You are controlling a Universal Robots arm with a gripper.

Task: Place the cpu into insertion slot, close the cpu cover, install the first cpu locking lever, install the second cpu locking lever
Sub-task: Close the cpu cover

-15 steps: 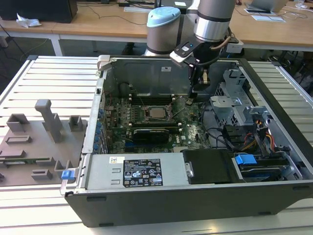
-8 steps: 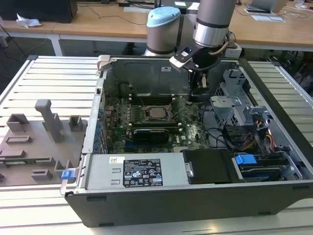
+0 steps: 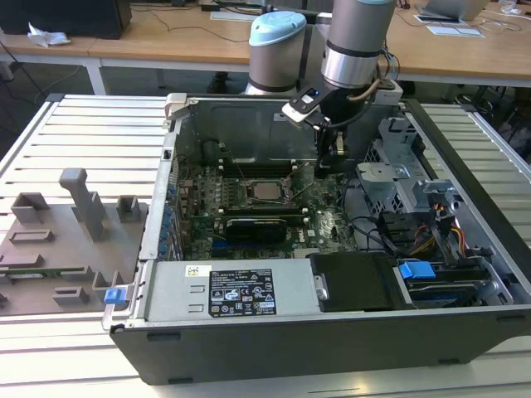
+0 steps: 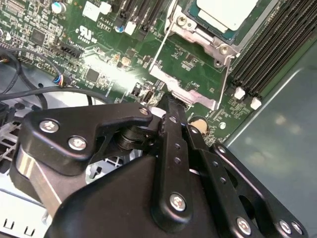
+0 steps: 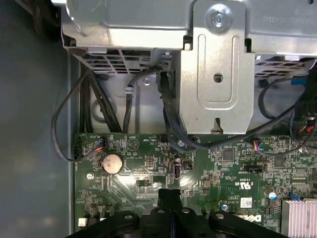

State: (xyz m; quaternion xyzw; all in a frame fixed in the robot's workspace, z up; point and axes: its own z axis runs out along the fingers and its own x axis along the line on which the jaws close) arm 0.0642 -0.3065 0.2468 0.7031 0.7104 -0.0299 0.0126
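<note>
Silver chip lies beside its open cover. Just beside it, near the board's edge, the gripper is pinched closed and empty.

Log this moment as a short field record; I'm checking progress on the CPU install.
cpu: seated in the insertion slot, metal top showing
cpu cover: raised open beside the chip
wire levers: run along the socket's sides; cannot tell if latched
gripper: shut, tip at a silver tab beside the socket
motherboard: green, inside the open computer case
</note>
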